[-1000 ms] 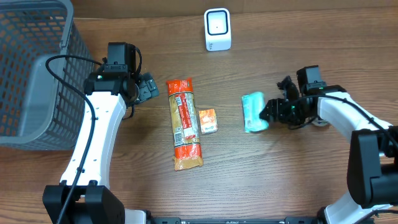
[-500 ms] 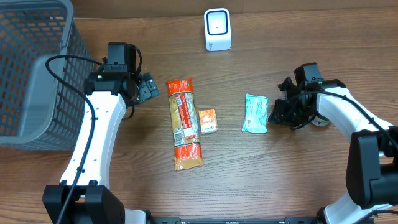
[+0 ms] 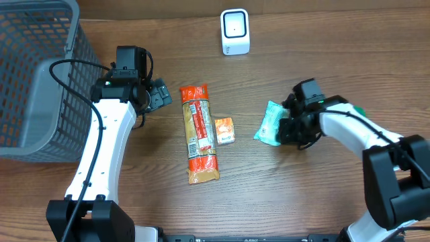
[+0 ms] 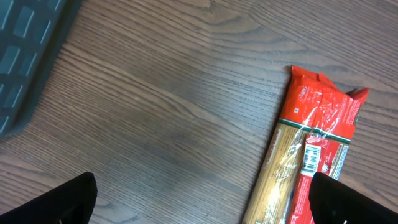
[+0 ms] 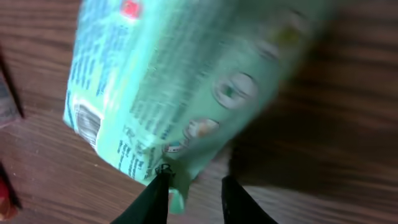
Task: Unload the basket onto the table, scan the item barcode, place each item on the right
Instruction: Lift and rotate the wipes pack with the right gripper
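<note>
Leftward since a second before, the right gripper (image 3: 285, 126) had pushed, still part open, against the green packet (image 3: 269, 124), tipping it up near the orange box (image 3: 224, 130); pickup seemed underway, next turning its barcode toward the scanner (image 3: 235, 31), while the left gripper (image 3: 158, 95) hung wide open, empty.

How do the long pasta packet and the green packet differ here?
The pasta packet is long, narrow and red-orange; the green packet is short and mint. The pasta packet lies untouched; the green packet sits at the right gripper. Both are printed packets on the table.
</note>
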Controlling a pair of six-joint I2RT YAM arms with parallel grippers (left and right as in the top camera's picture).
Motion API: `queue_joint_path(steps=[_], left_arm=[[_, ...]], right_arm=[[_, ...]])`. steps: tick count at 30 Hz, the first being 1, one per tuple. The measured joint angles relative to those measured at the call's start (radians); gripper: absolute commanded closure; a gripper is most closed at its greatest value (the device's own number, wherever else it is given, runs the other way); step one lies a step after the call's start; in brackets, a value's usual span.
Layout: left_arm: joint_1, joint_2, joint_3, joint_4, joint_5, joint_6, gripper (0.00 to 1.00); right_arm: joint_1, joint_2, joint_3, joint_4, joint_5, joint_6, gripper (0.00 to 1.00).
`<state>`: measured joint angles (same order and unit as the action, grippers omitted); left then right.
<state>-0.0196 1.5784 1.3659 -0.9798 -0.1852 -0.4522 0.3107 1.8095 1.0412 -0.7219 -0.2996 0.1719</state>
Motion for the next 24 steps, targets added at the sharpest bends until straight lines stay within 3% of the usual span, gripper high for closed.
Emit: queue_joint_path(steps=[4, 7, 13, 24], left_arm=[[0.0, 0.0, 0.0, 0.0, 0.0, 0.0, 0.0], [0.0, 0.0, 0.0, 0.0, 0.0, 0.0, 0.0], [0.0, 0.0, 0.0, 0.0, 0.0, 0.0, 0.0], [0.0, 0.0, 0.0, 0.0, 0.0, 0.0, 0.0]], right_arm=[[0.1, 0.0, -0.001, 0.022, 0.011, 0.022, 0.6], [0.192, 0.0, -0.001, 0.031, 0.023, 0.011, 0.49], [0.288, 0.0, 0.003, 0.016, 0.043, -0.05, 0.49], [0.173, -0.004, 0.211, -0.103, 0.039, -0.086, 0.38]])
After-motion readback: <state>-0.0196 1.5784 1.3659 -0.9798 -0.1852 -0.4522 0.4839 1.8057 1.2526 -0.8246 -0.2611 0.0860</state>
